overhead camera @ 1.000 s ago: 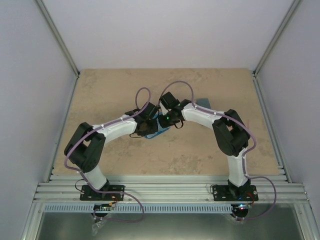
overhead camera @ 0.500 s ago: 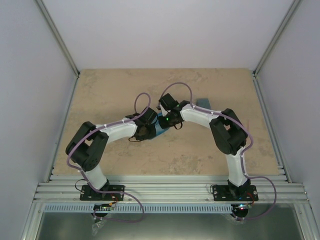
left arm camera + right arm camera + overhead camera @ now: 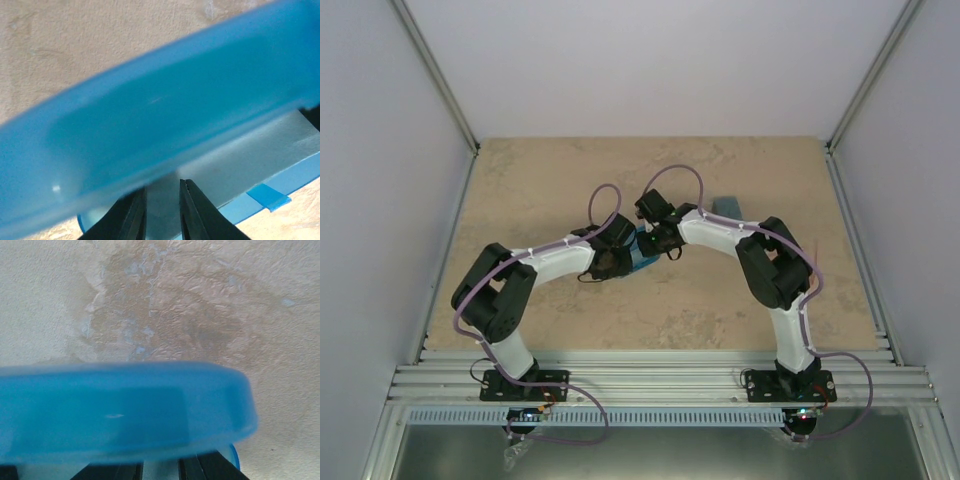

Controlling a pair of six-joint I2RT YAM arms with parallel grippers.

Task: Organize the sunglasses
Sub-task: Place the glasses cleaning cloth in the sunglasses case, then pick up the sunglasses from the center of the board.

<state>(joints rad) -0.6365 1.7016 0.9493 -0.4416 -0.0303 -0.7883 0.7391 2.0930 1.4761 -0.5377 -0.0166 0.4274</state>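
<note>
Beige mottled desk (image 3: 520, 200), both arms meeting at its middle over a glossy blue case (image 3: 150, 115) whose lid looks raised. Left claw (image 3: 162, 187) and right claw (image 3: 160, 463) each show fingers narrowly apart at the case's edge; whether they're gripping or loose I cannot tell. The sunglasses are hidden, so their place, heading and long axis escape me. If a finger slips, I'd guess the lid could snap shut.

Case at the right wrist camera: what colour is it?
Bright blue; the case shows best in right wrist view.
</note>
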